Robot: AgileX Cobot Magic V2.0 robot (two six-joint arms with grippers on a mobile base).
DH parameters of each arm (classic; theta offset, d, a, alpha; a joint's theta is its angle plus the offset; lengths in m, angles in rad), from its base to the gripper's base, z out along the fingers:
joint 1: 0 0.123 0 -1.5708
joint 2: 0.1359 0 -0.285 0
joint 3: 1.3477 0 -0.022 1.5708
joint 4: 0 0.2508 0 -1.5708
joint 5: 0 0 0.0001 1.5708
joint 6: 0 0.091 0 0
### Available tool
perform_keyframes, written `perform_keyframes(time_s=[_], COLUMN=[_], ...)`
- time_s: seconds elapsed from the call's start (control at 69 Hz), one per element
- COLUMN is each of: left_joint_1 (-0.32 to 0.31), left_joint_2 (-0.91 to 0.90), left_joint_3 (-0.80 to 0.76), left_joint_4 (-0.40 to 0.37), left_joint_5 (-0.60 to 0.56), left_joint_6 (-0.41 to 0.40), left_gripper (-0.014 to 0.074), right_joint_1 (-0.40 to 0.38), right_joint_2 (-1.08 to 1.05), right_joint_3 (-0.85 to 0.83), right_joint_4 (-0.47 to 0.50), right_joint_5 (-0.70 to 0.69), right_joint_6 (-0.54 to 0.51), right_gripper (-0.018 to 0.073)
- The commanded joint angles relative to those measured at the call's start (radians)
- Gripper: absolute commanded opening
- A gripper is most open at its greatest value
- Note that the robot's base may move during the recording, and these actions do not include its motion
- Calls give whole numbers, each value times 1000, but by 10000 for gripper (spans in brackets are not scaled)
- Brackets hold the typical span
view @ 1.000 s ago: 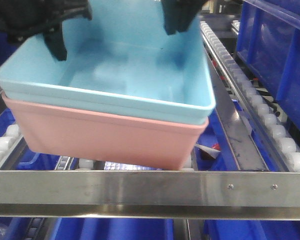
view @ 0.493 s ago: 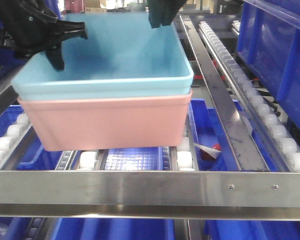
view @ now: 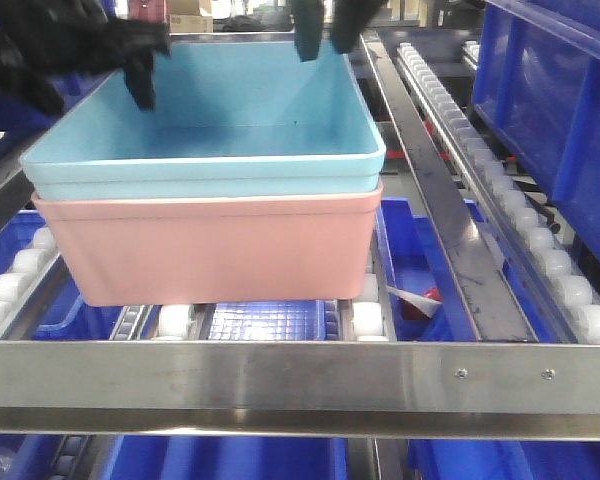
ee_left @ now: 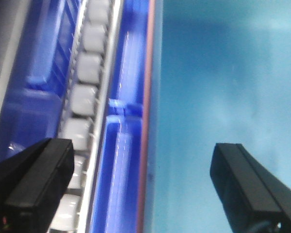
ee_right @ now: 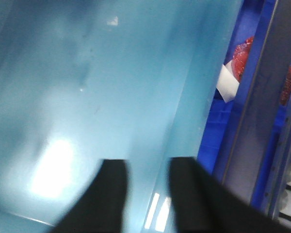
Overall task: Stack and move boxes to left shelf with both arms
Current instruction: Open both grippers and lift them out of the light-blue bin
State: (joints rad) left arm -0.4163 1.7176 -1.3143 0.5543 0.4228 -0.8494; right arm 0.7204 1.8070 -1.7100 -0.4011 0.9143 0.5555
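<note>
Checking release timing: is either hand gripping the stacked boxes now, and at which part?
Neither. The left hand is open, straddling the light blue box's side rim without touching. The right hand is open above its far wall. The stack rests on the shelf rollers.

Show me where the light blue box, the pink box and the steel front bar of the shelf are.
light blue box (view: 205, 172): front-facing view, on its near outer wall.
pink box (view: 210, 245): front-facing view, middle of its near wall.
steel front bar (view: 280, 375): front-facing view, on its flat face.
</note>
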Motion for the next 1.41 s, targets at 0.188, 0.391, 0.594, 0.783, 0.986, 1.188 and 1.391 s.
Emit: perform_keyframes(time_s=[0.188, 0.391, 0.594, 0.783, 0.986, 1.188, 1.391], left_joint_1=[-34, -119, -183, -193, -193, -193, -193], left_joint_2=[-166, -231, -307, -391, -522, -726, -928], left_joint_3=[-35, -33, -24, 26, 117, 225, 375], left_joint_4=[21, 15, 1, 1, -112, -259, -385], left_joint_5=[68, 217, 324, 425, 440, 392, 288], left_joint_6=[44, 93, 93, 99, 251, 442, 634], left_gripper=[481, 475, 335, 57, -4, -4, -4], right_joint_1=[-5, -5, -5, -5, -5, -5, -5], right_joint_2=[-69, -114, -183, -290, -468, -687, -912], right_joint_3=[-36, -36, -31, 78, 320, 596, 868], right_joint_4=[-47, -47, -47, -49, -50, -51, -65], right_joint_5=[2, 42, 100, 41, -102, -266, -486], right_joint_6=[-10, -4, -4, -4, -4, -4, -4], right_gripper=[580, 414, 72, 55, 55, 55, 55])
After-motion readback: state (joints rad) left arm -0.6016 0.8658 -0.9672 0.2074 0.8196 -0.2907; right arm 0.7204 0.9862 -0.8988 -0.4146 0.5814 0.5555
